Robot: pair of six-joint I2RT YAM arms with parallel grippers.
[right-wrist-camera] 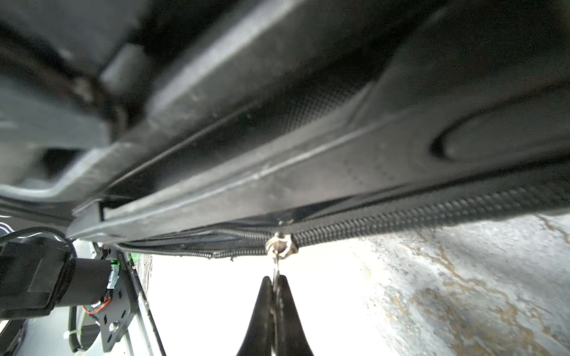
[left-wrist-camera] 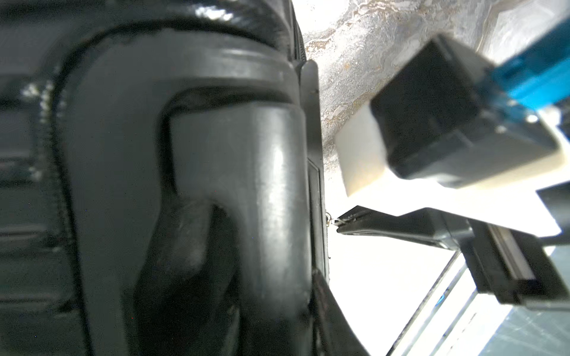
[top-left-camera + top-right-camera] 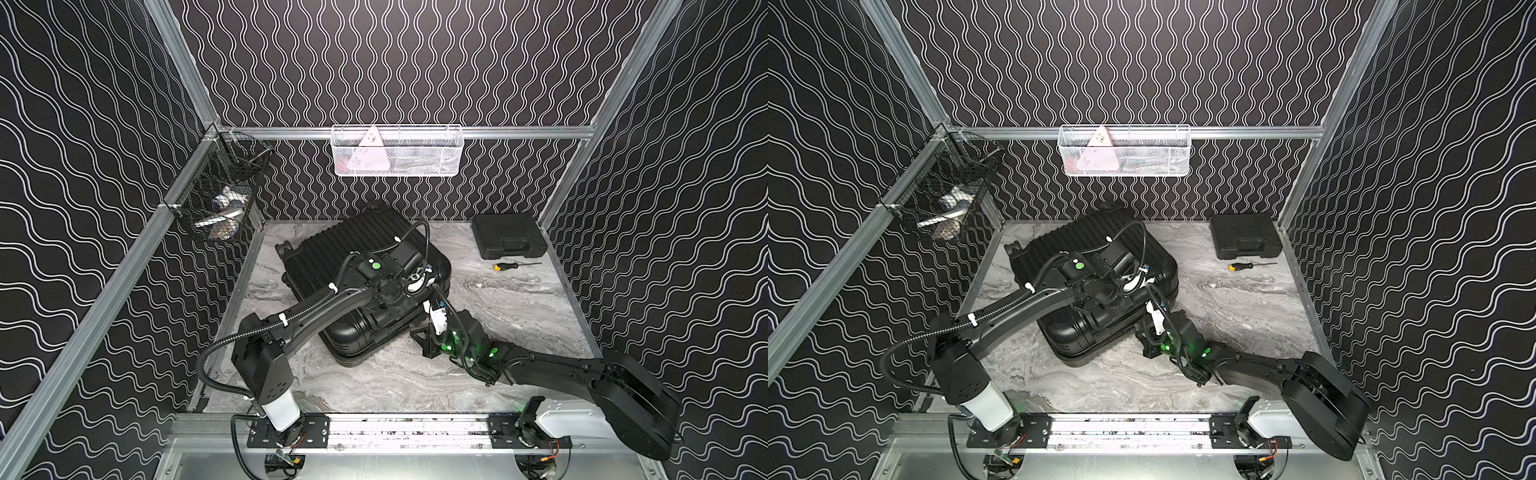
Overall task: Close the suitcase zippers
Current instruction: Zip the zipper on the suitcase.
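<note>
The black ribbed suitcase (image 3: 332,249) (image 3: 1059,241) lies flat mid-table. My left gripper (image 3: 415,284) (image 3: 1133,282) reaches over its top to the right-hand edge. In the left wrist view it (image 2: 274,320) is shut on the suitcase's side handle (image 2: 246,185), with one finger (image 2: 328,308) on the outside. My right gripper (image 3: 429,306) (image 3: 1149,305) (image 1: 275,280) sits low beside that edge, shut on the zipper pull (image 1: 279,246). To one side of the slider the zippers' track (image 1: 431,209) is joined; on the other it (image 1: 185,249) gapes. The right gripper's tips (image 2: 339,226) also show in the left wrist view.
A smaller flat black tool case (image 3: 507,235) stands at the back right, with a yellow-handled screwdriver (image 3: 513,266) in front of it. A white mesh basket (image 3: 397,151) hangs on the back wall and a black wire basket (image 3: 216,199) on the left rail.
</note>
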